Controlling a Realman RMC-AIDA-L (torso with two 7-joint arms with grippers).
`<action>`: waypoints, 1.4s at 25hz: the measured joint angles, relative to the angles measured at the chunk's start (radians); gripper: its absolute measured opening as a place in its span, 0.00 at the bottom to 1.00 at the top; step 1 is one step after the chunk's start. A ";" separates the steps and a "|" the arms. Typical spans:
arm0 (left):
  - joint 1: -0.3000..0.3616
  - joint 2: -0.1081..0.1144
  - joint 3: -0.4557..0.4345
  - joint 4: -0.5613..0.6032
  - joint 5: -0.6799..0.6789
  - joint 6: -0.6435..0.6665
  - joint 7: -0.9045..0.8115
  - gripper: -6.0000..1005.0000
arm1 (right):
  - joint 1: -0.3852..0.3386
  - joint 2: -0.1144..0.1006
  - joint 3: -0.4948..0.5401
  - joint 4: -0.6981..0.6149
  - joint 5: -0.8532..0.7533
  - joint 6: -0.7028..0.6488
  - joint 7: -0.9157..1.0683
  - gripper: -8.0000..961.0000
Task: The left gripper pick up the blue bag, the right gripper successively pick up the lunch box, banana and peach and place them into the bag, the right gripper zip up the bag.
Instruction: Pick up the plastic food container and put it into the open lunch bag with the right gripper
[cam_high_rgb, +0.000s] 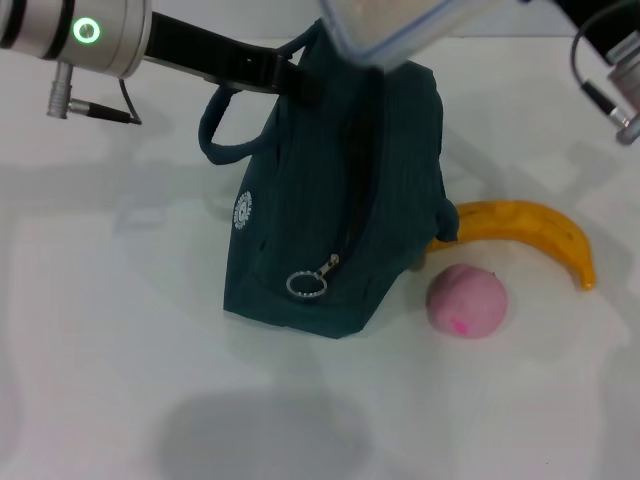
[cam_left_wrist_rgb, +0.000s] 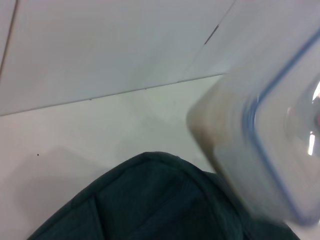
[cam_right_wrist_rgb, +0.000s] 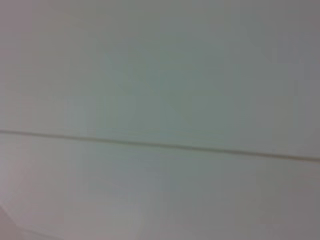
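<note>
Teal-blue fabric marked the blue bag (cam_high_rgb: 340, 210), which stood upright on the white counter (cam_high_rgb: 120, 330) with its top held up by your left pincer (cam_high_rgb: 300, 75), clenched on the bag's upper edge near a handle. Your right pincer was out of view; only its arm's cuff (cam_high_rgb: 625, 75) showed. The lunch box (cam_high_rgb: 400, 25) hung just above the bag's mouth, so you were at the first loading step. Next, you needed to lower it squarely into the opening. The banana (cam_high_rgb: 530, 235) lay beside the bag, and the peach (cam_high_rgb: 467, 300) close by.
</note>
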 joint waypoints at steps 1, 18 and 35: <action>0.000 0.000 0.000 -0.001 0.000 -0.002 0.001 0.05 | 0.000 0.000 0.000 0.005 -0.017 0.004 -0.003 0.13; 0.004 0.005 0.000 -0.002 0.005 -0.007 0.003 0.05 | -0.185 0.000 -0.006 -0.033 -0.079 0.021 -0.037 0.15; -0.026 0.000 0.000 -0.036 0.003 -0.009 0.008 0.05 | -0.037 0.000 -0.026 -0.013 -0.248 0.212 -0.039 0.16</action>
